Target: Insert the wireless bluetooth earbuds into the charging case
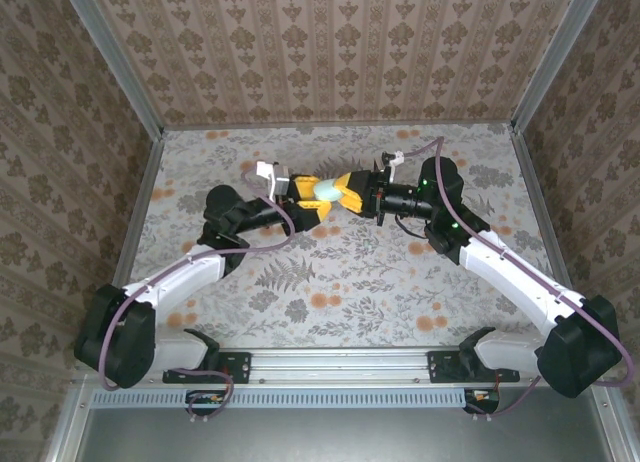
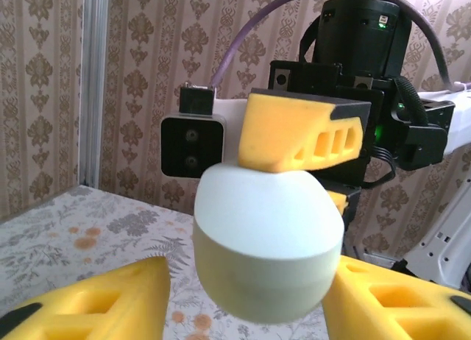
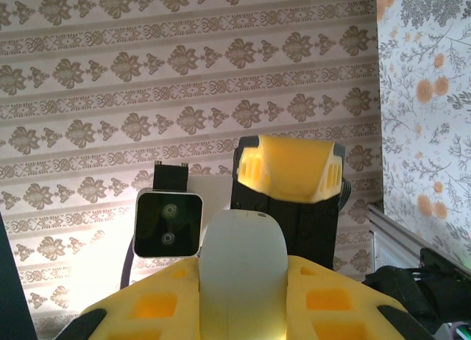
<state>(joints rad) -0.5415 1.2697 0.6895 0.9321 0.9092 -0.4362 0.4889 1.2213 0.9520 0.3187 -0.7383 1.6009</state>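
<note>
Mint-green charging case [image 2: 266, 241] sits clamped in right fingers [image 2: 294, 134]; whether left fingers [image 2: 96, 299] touch it is unclear.

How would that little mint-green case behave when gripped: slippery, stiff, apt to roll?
The charging case looks smooth and rounded, so it could slip from a grip. It shows no denting where the right gripper pinches it, so probably stiff. Its pebble shape would likely rock or roll if set down.
</note>
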